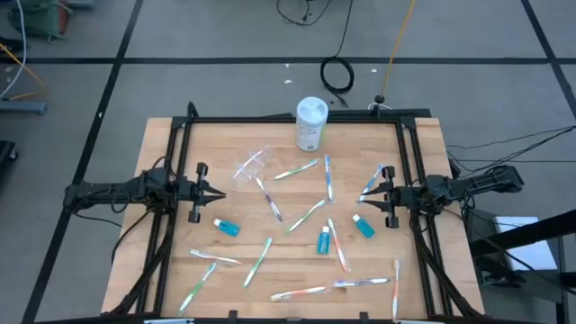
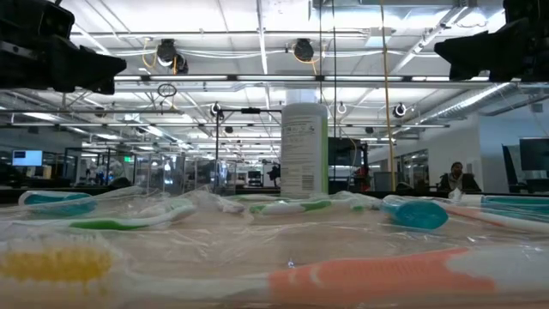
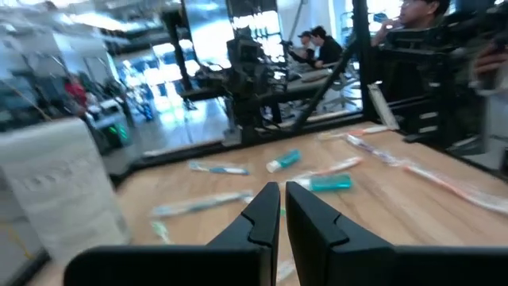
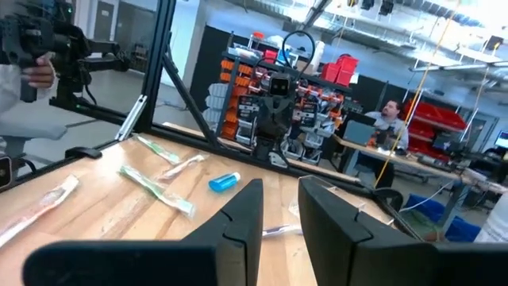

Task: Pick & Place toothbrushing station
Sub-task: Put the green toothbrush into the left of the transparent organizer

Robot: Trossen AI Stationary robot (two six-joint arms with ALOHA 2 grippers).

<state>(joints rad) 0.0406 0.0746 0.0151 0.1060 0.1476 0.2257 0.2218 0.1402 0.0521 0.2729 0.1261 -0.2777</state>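
At frame left, left gripper (image 1: 219, 193) nearly closed, holding nothing. Left of centre, clear cup (image 1: 253, 166) on its side; toothbrushes (image 1: 306, 216) and teal tubes (image 1: 227, 227) scattered mid-table. At frame right, right gripper (image 1: 365, 198) slightly parted, empty.

Low view: nearest toothbrush (image 2: 283, 279) blurred, cut off at both side edges. Left wrist view: white canister (image 3: 59, 191) blurred, label unreadable, cut by left edge. High view: clear cup (image 1: 253, 166) barely discernible.
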